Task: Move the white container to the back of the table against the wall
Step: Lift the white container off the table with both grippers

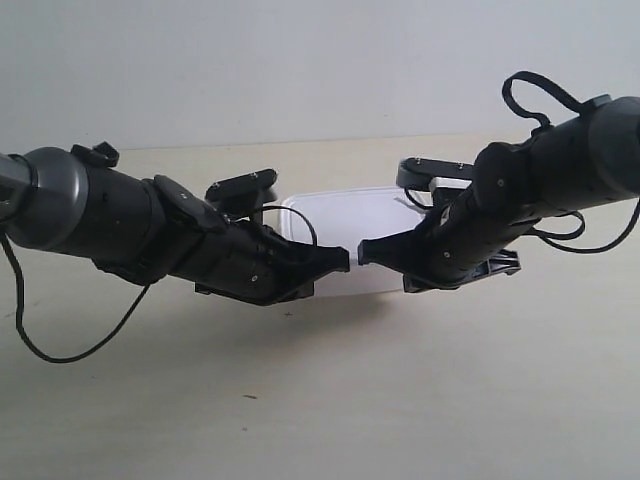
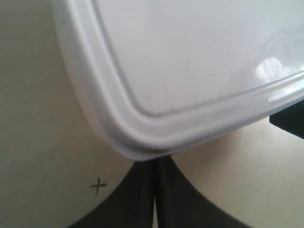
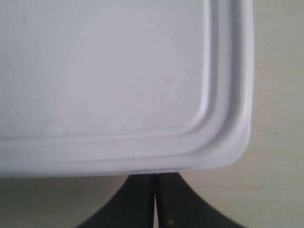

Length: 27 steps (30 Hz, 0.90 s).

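The white container (image 1: pixel 350 215) lies flat on the table (image 1: pixel 420 400), its rimmed lid up, some way short of the wall (image 1: pixel 300 60). In the left wrist view my left gripper (image 2: pixel 154 164) is shut with nothing held, its tips at a rounded corner of the container (image 2: pixel 190 61). My right gripper (image 3: pixel 155 176) is likewise shut and empty, its tips at the container's (image 3: pixel 104 71) side rim close to another corner. In the exterior view the two arms' fingertips (image 1: pixel 340 261) (image 1: pixel 366 251) nearly meet in front of the box. The box's near wall is only partly hidden behind them.
A small pen cross (image 2: pixel 98 185) marks the table beside the left fingers. The other arm's dark tip (image 2: pixel 289 121) shows at the edge of the left wrist view. Black cables (image 1: pixel 60 340) (image 1: pixel 560 95) loop off both arms. A strip of table lies between box and wall.
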Tool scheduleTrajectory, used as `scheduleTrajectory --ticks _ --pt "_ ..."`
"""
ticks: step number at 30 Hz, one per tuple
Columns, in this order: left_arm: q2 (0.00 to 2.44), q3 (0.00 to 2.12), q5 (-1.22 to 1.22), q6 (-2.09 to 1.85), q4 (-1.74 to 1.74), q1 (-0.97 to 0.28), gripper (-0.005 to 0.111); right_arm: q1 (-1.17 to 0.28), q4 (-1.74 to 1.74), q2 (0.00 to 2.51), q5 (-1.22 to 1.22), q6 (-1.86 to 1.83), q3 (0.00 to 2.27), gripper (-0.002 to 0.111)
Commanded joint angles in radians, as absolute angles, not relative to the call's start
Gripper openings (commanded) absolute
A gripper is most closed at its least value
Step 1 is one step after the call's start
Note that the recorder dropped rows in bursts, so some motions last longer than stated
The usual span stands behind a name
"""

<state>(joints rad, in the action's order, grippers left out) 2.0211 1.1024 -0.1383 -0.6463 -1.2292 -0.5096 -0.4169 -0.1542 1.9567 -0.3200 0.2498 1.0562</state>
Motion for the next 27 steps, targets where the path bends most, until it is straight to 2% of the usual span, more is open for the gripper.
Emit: scheduleTrajectory --ticks 1,10,16,27 --pt "2.045 1.135 -0.137 -0.652 -1.217 -0.507 0.0 -0.411 -0.166 1.978 -0.339 0.227 1.101 0.0" --pt "2.052 1.166 -0.105 -0.652 -1.206 -0.504 0.0 -0.411 -0.176 2.015 -0.373 0.219 1.203 0.0" --pt "2.068 1.168 -0.098 -0.652 -1.205 -0.461 0.0 -0.411 -0.182 2.051 -0.396 0.208 1.247 0.0" --pt "2.097 1.21 -0.173 -0.652 -1.205 -0.417 0.0 -0.411 -0.189 2.08 -0.369 0.208 1.275 0.0"
